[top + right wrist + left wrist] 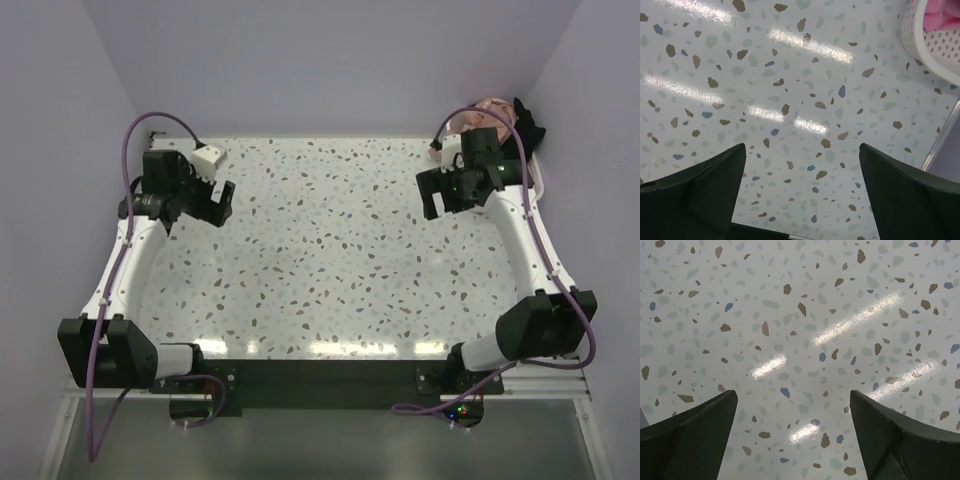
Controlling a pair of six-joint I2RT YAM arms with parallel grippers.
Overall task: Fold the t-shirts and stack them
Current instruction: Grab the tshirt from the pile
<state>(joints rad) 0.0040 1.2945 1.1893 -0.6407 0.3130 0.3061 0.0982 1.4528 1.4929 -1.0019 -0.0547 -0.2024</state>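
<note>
The t-shirts lie heaped at the table's far right corner: a salmon-pink one [482, 113] and a black one [527, 126], partly hidden behind my right arm. In the right wrist view a brighter pink shirt [941, 15] lies inside a white lattice basket [920, 40] at the top right. My right gripper [447, 205] is open and empty above bare table, just left of the basket; it also shows in the right wrist view [802, 145]. My left gripper [215, 208] is open and empty over the far left of the table, as the left wrist view [793, 392] shows.
The speckled terrazzo tabletop [320, 260] lies between the arms. Lavender walls close in the back and sides. The table's right edge [942, 135] runs close beside the basket.
</note>
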